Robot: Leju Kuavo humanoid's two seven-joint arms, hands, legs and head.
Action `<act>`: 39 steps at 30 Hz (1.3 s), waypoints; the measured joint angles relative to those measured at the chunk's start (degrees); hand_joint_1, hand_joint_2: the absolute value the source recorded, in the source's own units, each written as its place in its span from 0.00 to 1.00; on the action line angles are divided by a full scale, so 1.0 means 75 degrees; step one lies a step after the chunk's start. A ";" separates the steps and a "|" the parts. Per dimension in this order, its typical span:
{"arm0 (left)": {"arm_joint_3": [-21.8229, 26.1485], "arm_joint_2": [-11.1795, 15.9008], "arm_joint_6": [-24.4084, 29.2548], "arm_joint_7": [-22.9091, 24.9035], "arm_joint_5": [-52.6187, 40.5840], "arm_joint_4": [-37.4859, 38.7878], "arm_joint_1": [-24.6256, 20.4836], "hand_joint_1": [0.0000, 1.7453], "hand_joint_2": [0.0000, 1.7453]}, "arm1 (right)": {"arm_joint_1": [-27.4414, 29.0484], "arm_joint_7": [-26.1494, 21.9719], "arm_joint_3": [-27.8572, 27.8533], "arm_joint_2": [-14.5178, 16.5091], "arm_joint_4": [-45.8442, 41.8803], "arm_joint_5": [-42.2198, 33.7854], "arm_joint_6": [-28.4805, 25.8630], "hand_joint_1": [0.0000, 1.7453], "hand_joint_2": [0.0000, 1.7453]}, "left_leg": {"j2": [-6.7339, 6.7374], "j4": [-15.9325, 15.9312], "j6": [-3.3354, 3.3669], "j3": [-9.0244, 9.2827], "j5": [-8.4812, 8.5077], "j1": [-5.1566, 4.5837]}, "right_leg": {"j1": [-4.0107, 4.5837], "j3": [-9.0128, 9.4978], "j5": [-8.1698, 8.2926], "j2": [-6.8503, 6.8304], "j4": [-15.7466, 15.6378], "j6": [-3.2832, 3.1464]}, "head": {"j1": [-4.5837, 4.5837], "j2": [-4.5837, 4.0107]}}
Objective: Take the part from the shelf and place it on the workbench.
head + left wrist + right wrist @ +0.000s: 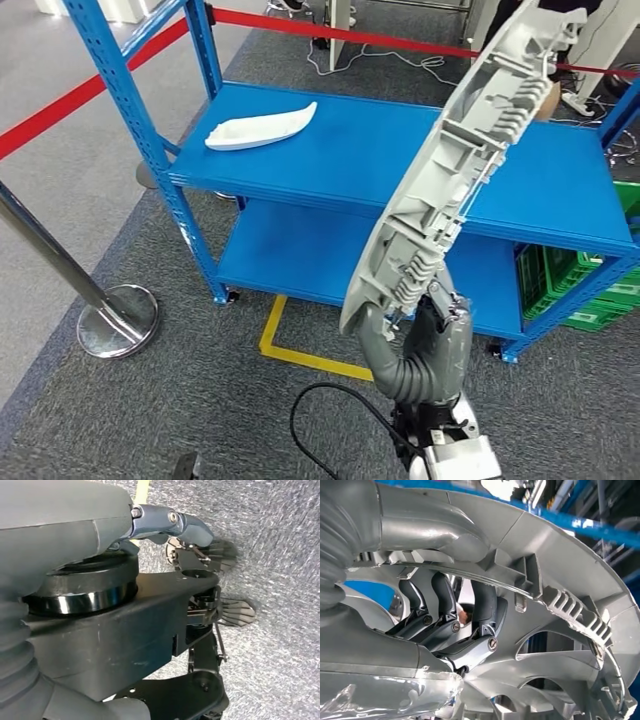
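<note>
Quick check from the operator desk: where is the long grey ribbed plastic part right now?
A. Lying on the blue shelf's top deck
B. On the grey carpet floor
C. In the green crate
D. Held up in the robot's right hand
D: the long grey ribbed plastic part is gripped at its lower end by the right hand and raised in front of the blue metal shelf, whose top deck carries a separate white curved part.

Part [453, 170]: long, curved grey plastic moulding, ribbed and latticed on its inner face, smooth on the outer; held off the shelf [362, 140] in the right hand [423, 335], gripped at its lower end; it stands steeply tilted, upper end toward the far right; in the right wrist view the fingers [444, 600] curl through an opening in its ribbing; shelf: blue metal, two-tiered.
</note>
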 joint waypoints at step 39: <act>0.0137 -0.0016 0.0001 -0.0018 -0.0063 -0.0003 -0.0022 0.00 1.00 | 0.0114 -0.0267 0.0032 -0.0003 -0.0017 -0.0130 0.0036 1.00 1.00 | 0.0059 -0.0098 0.0081 -0.0494 0.0546 -0.0032 | 0.0035 0.0097 -0.1015 0.0006 0.1764 0.0032 | 0.0021 0.0001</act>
